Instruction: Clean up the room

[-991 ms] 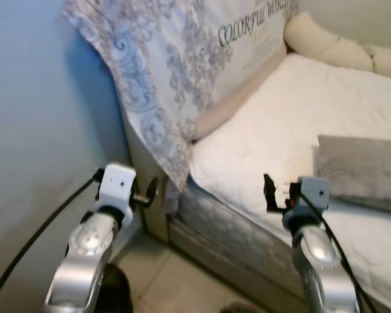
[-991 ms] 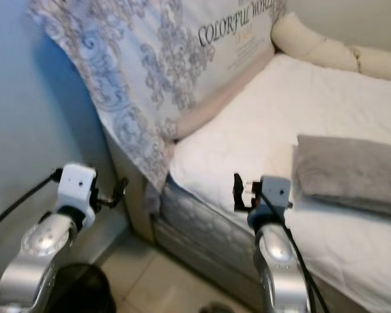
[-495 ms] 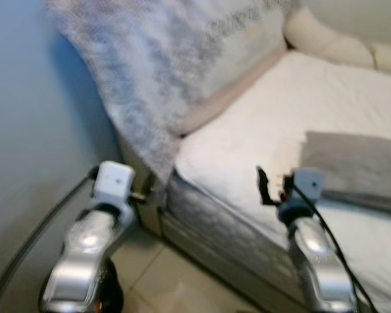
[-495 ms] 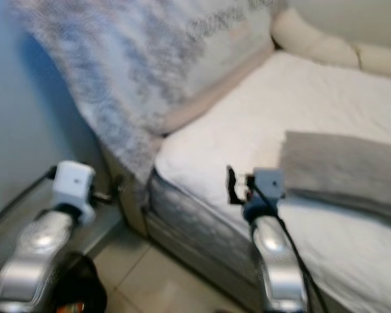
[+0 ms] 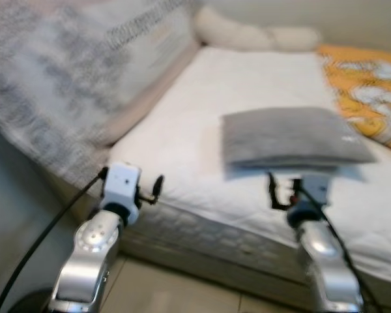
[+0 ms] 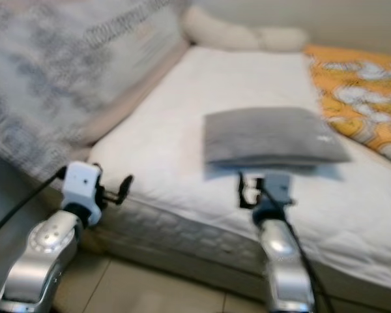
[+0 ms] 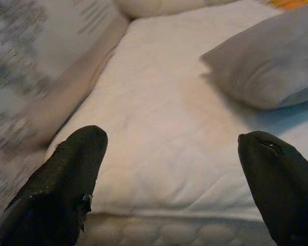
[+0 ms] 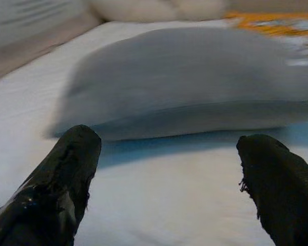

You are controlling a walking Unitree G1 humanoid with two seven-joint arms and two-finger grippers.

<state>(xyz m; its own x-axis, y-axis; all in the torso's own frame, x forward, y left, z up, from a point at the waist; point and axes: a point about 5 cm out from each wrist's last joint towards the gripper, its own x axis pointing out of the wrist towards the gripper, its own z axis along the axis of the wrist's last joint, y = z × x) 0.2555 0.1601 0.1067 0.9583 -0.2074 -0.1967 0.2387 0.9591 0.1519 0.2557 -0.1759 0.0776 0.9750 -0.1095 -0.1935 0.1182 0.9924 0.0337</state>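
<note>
The robot approaches the bed [image 5: 182, 143]; both the left gripper [image 7: 172, 169] and right gripper [image 8: 167, 169] have fingers released, empty. Probably next: reach the right gripper to the grey pillow [image 5: 287, 137] just beyond it.

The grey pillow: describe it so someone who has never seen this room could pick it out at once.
Start at the bed's white mattress. The grey pillow lies flat on it near the front edge, just beyond the right hand. It is plain grey, unlike the cream bolster at the far end and the orange patterned blanket to its right.
</note>
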